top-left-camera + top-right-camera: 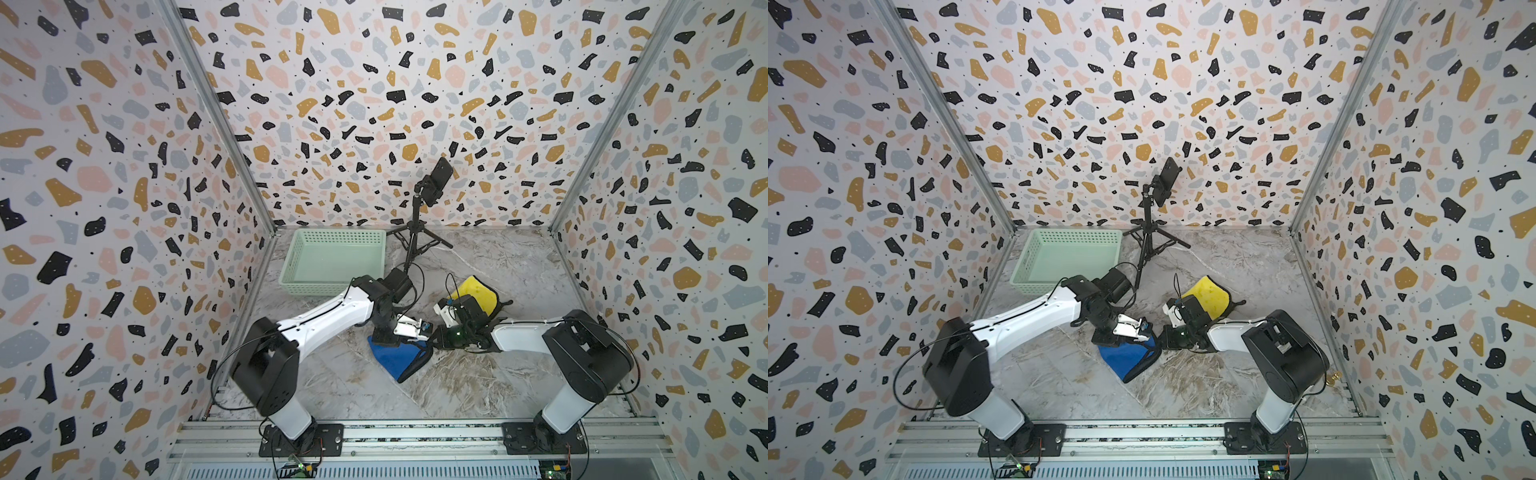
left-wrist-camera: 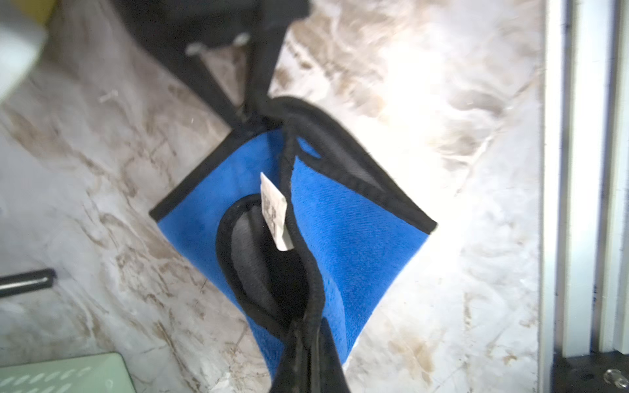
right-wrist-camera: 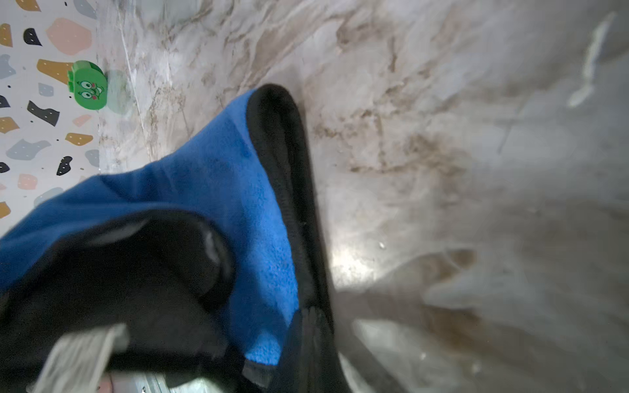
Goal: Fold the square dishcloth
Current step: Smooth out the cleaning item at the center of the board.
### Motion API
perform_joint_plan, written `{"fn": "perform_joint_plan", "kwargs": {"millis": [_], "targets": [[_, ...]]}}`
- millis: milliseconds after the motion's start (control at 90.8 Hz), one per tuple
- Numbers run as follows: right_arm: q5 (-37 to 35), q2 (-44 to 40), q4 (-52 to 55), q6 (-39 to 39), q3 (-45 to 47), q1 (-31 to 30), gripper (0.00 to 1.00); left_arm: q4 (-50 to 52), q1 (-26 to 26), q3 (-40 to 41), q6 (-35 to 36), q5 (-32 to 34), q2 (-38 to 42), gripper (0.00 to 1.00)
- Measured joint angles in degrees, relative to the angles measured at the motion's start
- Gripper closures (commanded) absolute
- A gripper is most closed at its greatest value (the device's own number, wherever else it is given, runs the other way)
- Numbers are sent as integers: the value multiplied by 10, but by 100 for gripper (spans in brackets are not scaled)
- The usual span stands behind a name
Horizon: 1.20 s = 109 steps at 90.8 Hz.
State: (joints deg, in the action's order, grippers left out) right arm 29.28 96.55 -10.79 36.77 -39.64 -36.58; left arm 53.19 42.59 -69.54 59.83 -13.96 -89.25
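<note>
Our left gripper [image 2: 306,343] is clenched on the black hem [image 2: 360,180] of the blue dishcloth [image 2: 357,238]. Our right gripper [image 3: 308,326] is clamped on the same hem at a neighbouring corner. The dishcloth lies on the marble table [image 1: 478,386] between the two arms. Its held edge is lifted and sagging, and the rest lies on the surface.

To fold well, we judge that both corners should rise together at equal height, with the hem between them drawn taut. We then carry them over the resting half and lower them until the hems align. The white label [image 2: 274,211] hangs from the raised hem, and a slack pocket sits beside it. We should flatten this pocket before releasing.

The two wrists stand very close, so contact between them is the main risk. A yellow cloth [image 1: 478,291] lies just behind the right arm. The green basket [image 1: 316,289] and the tripod [image 1: 415,232] stand farther back, apart from the fold path.
</note>
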Motion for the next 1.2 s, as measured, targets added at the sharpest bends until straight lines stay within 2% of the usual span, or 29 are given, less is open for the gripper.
{"fn": "perform_joint_plan", "kwargs": {"millis": [154,286,495,804,925,1134,1200], "targets": [[1,2,-2,-1,-1,0,100,-3,24,11,28,-8,22,100],[7,2,-3,-1,-1,0,100,-12,24,-19,35,9,-41,100],[14,3,-3,-1,-1,1,100,-80,24,-44,33,65,-132,100],[20,3,0,1,-1,8,100,-151,2,-44,25,127,-155,100],[27,3,-2,1,-1,5,100,-189,-6,-42,16,131,-157,85],[16,-7,1,-1,4,5,100,-228,-10,-41,-21,131,-193,73],[0,-31,2,-2,17,5,100,-237,-10,-41,-31,137,-208,66]]}}
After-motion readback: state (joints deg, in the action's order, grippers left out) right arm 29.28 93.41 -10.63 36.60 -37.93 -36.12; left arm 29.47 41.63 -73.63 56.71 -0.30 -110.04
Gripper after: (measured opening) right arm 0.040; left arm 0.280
